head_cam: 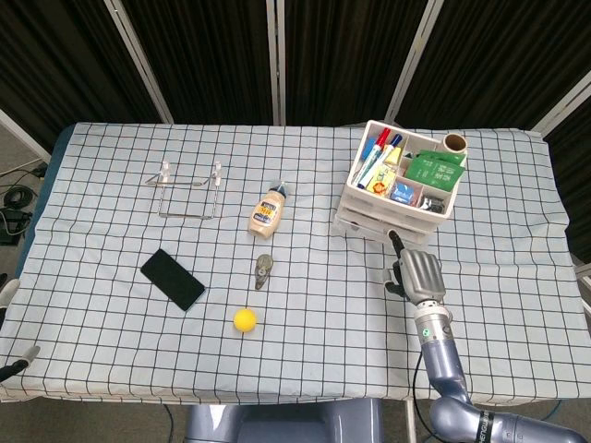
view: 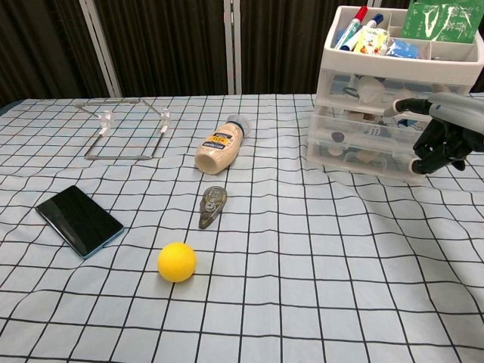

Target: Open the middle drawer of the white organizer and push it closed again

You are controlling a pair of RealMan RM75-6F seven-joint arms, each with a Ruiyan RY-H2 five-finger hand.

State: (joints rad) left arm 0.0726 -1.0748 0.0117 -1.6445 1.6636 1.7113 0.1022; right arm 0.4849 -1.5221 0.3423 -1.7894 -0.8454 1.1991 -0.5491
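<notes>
One white plastic three-drawer organizer (head_cam: 392, 217) at upper right of the head view, on the black-and-white checked tablecloth (head_cam: 305, 351); top tray packed with markers, a green packet and a cardboard roll. All three translucent drawers flush with the frame in the chest view, middle drawer (view: 363, 134) included, none pulled out. Right hand (head_cam: 417, 275) just in front of the organizer, lower right of centre in the head view, at the right edge in the chest view (view: 448, 134). One finger (view: 404, 105) stretched out straight toward the drawer fronts, its tip at about the seam between top and middle drawers, possibly touching, though hard to tell at this angle; remaining dark fingers curled in under the palm, holding nothing. Left hand out of the chest view, only its fingertips showing at the left edge of the head view.

Elsewhere on the cloth: beige bottle of sauce (head_cam: 268, 211) lying on its side near centre; grey correction-tape dispenser (head_cam: 263, 270) just below it; yellow ball (head_cam: 245, 319) lower still; black smartphone (head_cam: 173, 278) at left of centre; thin wire stand (head_cam: 188, 190) at upper left.
</notes>
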